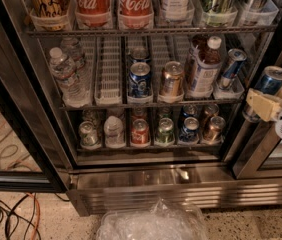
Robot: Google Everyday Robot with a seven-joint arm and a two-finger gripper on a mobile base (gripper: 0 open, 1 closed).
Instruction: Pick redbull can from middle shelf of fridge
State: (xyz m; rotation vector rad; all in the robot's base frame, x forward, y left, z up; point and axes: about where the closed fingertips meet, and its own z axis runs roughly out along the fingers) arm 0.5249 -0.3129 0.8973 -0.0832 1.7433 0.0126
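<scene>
My gripper (262, 102), with cream fingers (264, 106), is at the right edge of the view, in front of the black door frame of the fridge (146, 189). It is shut on a redbull can (270, 82), slim, blue and silver with a silver top, held outside the shelf and slightly tilted. A second slim blue-and-silver can (231, 68) leans at the right end of the middle shelf (111, 103), beside a white-capped bottle (204, 69).
On the middle shelf stand water bottles (67, 74), a wider blue soda can (140, 80) and a gold can (172, 80). Small cans fill the lower rack (146, 145). Cola cans (136, 1) stand above. A crumpled plastic bag (153, 224) and cables (6, 219) lie on the floor.
</scene>
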